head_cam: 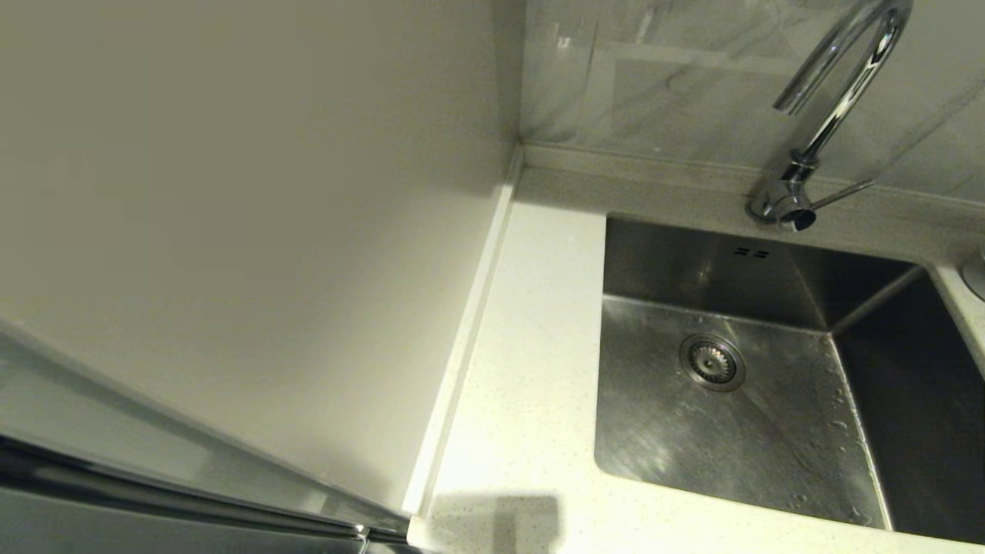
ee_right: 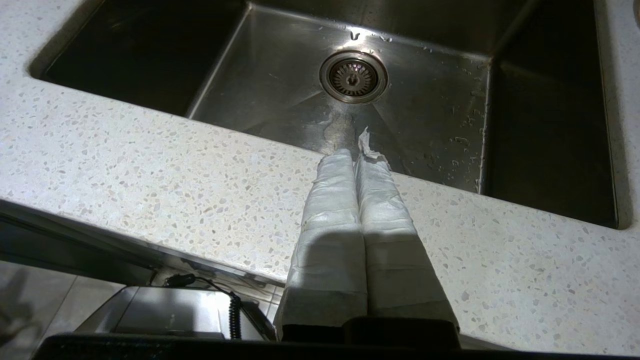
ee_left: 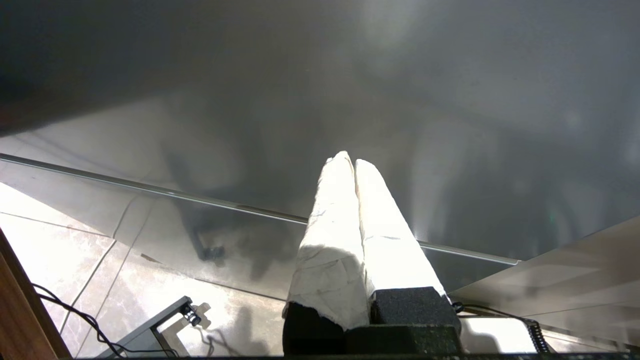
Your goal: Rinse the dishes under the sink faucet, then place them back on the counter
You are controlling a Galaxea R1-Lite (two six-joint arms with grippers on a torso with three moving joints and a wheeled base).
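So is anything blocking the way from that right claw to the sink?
Nothing visible does. The right gripper, shut and empty, sits over the counter at the sink's front edge, and the basin holds only its drain strainer. No dishes show anywhere.

Left gripper [ee_left: 354, 161]: two long tapered fingers wrapped in creased white tape, on black textured blocks; right gripper [ee_right: 356, 156] alike, a torn tape scrap at one tip; a black coiled cable [ee_right: 234, 316] beside it.

Wet steel sink [head_cam: 769, 431] sunk in speckled counter [head_cam: 531, 346], faucet [head_cam: 831, 115] behind.
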